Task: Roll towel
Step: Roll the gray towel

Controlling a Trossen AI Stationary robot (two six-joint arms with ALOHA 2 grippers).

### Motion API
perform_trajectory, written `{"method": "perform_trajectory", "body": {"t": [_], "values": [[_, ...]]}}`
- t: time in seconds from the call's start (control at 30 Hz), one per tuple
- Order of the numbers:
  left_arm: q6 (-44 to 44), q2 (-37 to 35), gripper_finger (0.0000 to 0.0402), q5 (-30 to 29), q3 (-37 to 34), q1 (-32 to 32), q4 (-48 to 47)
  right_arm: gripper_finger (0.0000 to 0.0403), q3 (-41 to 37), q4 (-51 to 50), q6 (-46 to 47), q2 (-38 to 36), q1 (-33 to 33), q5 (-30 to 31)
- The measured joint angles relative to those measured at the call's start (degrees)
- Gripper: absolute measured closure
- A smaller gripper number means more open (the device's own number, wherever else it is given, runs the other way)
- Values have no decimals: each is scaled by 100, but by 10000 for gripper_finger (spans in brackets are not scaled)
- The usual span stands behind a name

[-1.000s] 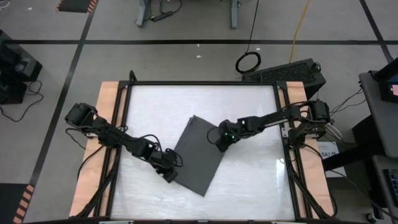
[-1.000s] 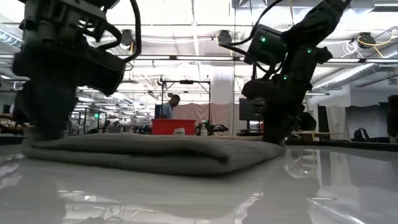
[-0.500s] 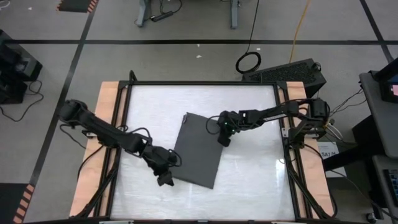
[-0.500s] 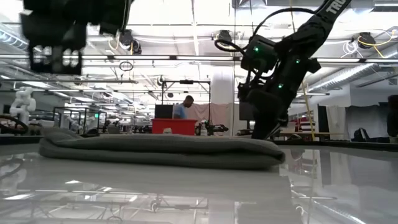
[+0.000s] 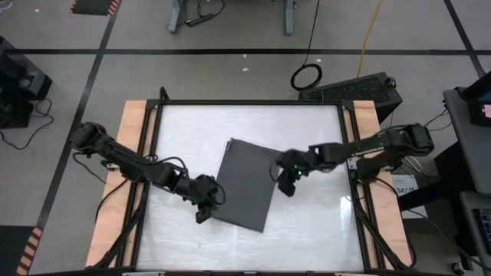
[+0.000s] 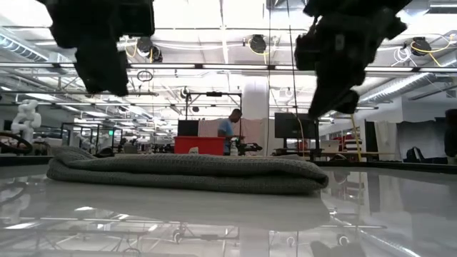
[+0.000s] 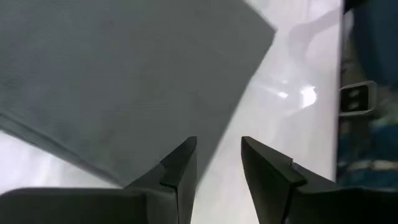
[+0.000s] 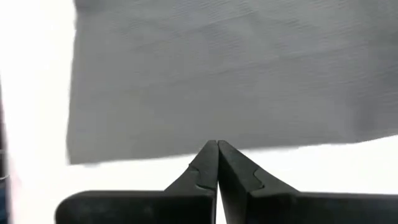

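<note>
The dark grey towel (image 5: pixel 244 184) lies folded into a flat rectangle on the white tabletop, set at a slant; in the low view the towel (image 6: pixel 186 173) is a low, thick slab. My left gripper (image 5: pixel 201 216) hovers open above the towel's near left corner (image 7: pixel 249 37), with nothing between its fingers (image 7: pixel 180 168). My right gripper (image 5: pixel 288 188) is shut and hangs just off the towel's right long edge (image 8: pixel 236 146). In the low view both grippers, left (image 6: pixel 107 82) and right (image 6: pixel 330 107), are well above the cloth.
A black frame (image 5: pixel 249 103) borders the glossy tabletop, with wooden strips (image 5: pixel 130 153) along both sides. Bare table shows to the towel's far, near and right sides. Far behind the table in the low view are a red box (image 6: pixel 200 145) and a person (image 6: pixel 232 125).
Both grippers have risen off the towel, each rolling at the wrist. The right one now hangs just clear of the cloth. Early in the second the towel turned a little on the table, its near end swinging right; it now lies still.
</note>
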Motion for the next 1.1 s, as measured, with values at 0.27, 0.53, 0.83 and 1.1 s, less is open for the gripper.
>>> {"method": "perform_trajectory", "body": {"t": [0.27,0.53,0.83,1.1], "values": [[81,586,272,-107,-161,196,0,403,2,126,1225,466,797,1517],[-526,1114,272,610,-161,180,144,403,2,152,1981,1263,570,1387],[-1519,1484,272,1104,-155,-59,1137,403,4,280,1280,1449,210,1387],[-1879,1537,272,1056,-129,-160,1689,403,11,134,125,1447,-325,1250]]}}
